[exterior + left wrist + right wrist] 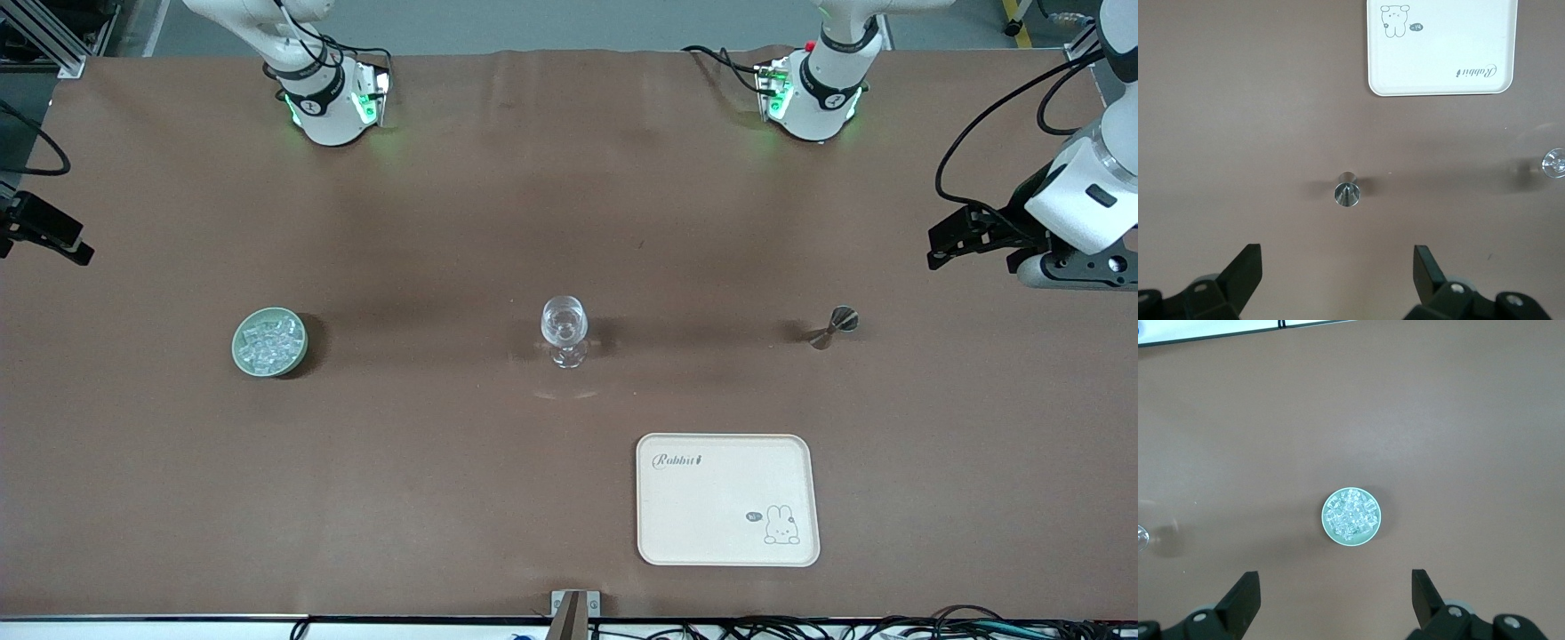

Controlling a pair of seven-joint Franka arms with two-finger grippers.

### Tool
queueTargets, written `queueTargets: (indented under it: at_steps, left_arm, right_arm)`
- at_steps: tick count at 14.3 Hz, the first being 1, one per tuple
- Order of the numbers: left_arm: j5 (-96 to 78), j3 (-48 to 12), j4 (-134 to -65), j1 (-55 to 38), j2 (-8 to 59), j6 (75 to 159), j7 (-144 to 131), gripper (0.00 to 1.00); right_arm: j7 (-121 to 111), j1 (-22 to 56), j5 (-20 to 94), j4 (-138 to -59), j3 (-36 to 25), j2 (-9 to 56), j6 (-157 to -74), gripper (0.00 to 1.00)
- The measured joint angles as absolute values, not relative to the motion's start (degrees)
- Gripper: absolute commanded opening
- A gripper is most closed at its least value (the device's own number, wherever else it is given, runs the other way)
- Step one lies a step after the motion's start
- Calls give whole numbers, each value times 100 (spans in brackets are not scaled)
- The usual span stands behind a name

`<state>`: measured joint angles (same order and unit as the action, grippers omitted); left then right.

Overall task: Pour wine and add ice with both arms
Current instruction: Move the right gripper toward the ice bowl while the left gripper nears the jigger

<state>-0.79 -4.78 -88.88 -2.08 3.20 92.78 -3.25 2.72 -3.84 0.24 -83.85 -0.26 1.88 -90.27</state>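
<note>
The ice is a heap of clear cubes in a pale green bowl toward the right arm's end of the table; it also shows in the right wrist view. A clear stemmed glass stands mid-table. A small silver jigger stands toward the left arm's end and shows in the left wrist view. My left gripper is open and empty, high over the table's left-arm end. My right gripper is open and empty, high over the right-arm end.
A cream tray with a rabbit print lies nearer to the front camera than the glass and jigger; it shows in the left wrist view. The brown table cloth covers the table. Cables run along the front edge.
</note>
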Motion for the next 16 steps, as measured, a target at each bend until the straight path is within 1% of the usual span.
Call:
queueTargets:
  at_steps: [10, 14, 16]
  left_arm:
    - [-79, -416, -8932, -167, 363, 9279, -355, 100]
    - [-174, -179, -8935, -139, 597, 9287, -1560, 100]
    - [-535, 40, -8930, -138, 753, 9336, -2280, 100]
  right_arm:
    - [272, -384, 24, -8385, -26, 188, -9027, 100]
    - [272, -385, 24, -8389, -27, 195, -9025, 100]
    - [272, -385, 36, -8487, -27, 223, -9120, 100]
